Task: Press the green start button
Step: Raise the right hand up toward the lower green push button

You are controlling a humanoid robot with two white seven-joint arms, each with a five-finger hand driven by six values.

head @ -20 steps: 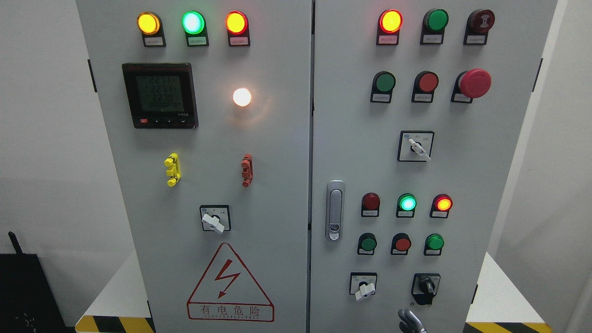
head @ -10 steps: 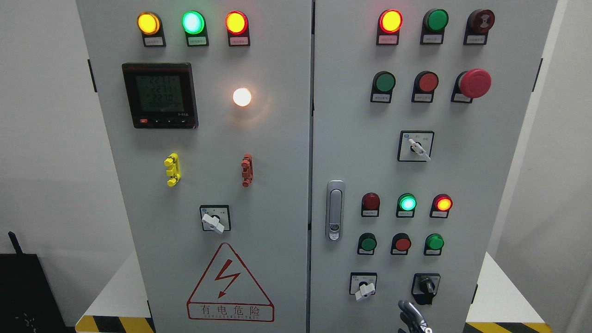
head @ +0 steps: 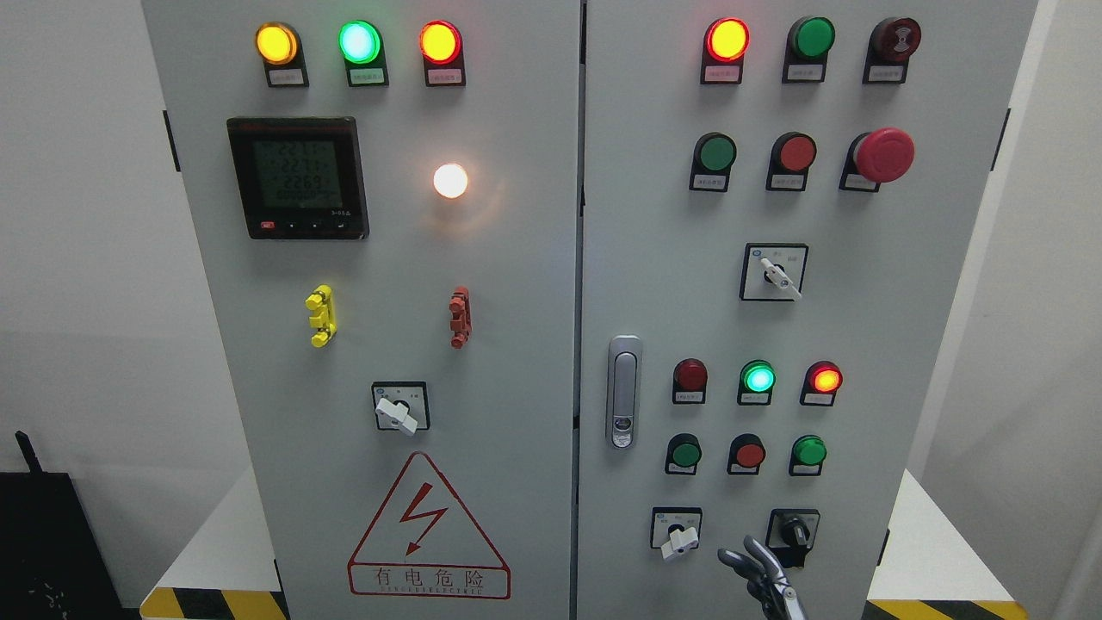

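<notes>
Right robot hand (head: 762, 577) low at the cabinet door (head: 861, 327), fingers (head: 733, 558) spread, holding nothing, likely to poke the green button (head: 686, 452) above.

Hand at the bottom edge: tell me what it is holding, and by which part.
Nothing. The right hand has its fingers spread, empty, in front of the cabinet door between two selector switches, touching neither.
</notes>
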